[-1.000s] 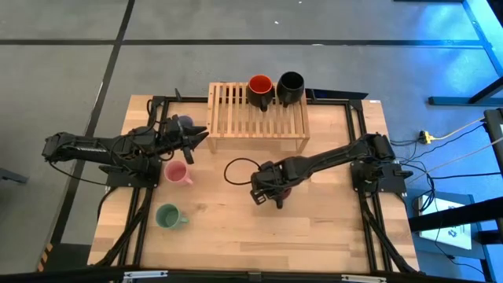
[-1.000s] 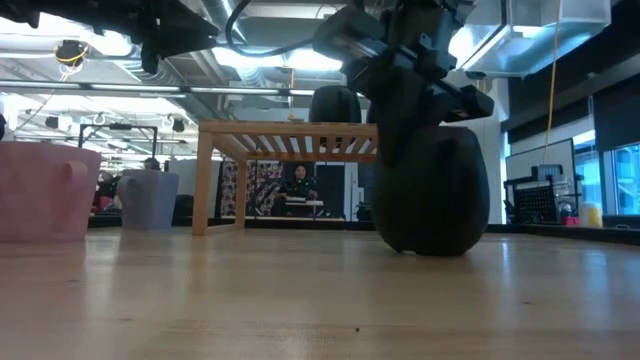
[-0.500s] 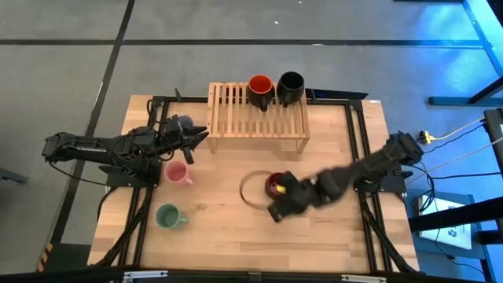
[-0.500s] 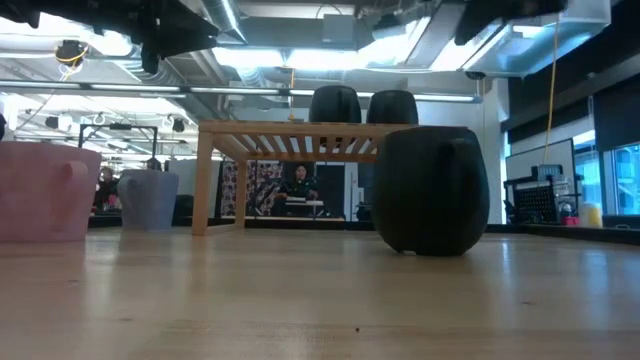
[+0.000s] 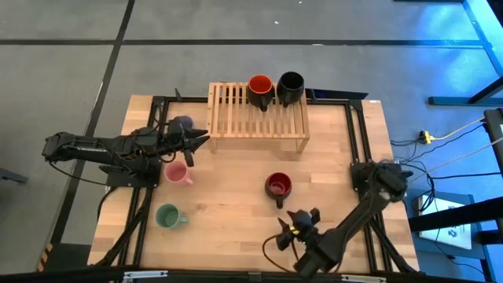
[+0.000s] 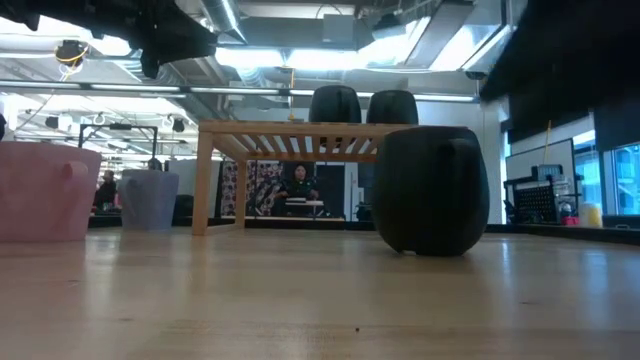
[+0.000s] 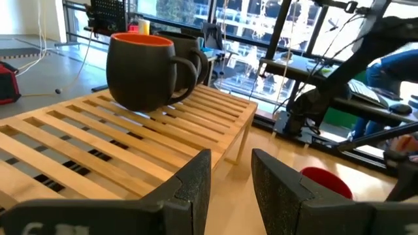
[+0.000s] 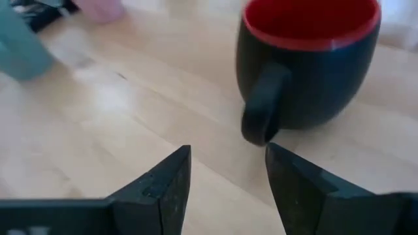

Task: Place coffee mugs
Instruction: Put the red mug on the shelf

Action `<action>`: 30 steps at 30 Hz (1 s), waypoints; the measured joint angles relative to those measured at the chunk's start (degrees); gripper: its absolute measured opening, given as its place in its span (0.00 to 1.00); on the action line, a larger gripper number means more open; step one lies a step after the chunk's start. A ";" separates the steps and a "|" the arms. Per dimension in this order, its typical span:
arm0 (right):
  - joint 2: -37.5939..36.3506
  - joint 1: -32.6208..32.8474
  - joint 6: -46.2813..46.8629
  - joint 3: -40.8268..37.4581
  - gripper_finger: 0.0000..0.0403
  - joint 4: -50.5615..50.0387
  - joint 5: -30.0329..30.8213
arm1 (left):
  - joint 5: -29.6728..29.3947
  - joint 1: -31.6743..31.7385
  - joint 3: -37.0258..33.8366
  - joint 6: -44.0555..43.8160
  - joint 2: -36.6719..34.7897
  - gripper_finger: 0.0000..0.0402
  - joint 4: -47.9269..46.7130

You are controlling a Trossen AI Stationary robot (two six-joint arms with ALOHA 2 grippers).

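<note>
A dark mug with a red inside (image 5: 277, 186) stands upright on its base at the table's middle, its handle toward the near edge (image 8: 262, 114). My right gripper (image 5: 302, 222) is open and empty near the table's near edge, pointing at that mug. A second red-inside mug (image 5: 260, 89) and a black mug (image 5: 291, 85) stand on the wooden slatted rack (image 5: 257, 119). The lavender mug (image 5: 182, 123), pink mug (image 5: 176, 173) and green mug (image 5: 167, 216) stand on the table at the left. My left gripper (image 5: 196, 141) is open and empty beside the rack's left end.
The rack (image 6: 290, 135) stands on legs at the table's far middle, with free slats on its left part (image 7: 98, 140). Dark frame rails (image 5: 365, 204) run along the table's left and right sides. Bare wood lies between the green mug and my right gripper.
My right gripper has let go of the red-inside mug at the table's middle and has drawn back toward the near edge, a little to the right. The mug stays standing upright where it was set down.
</note>
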 joint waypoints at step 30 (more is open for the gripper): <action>10.56 -8.38 6.86 0.02 0.44 -1.42 7.78 | -2.57 0.02 0.00 -8.11 0.00 0.26 0.02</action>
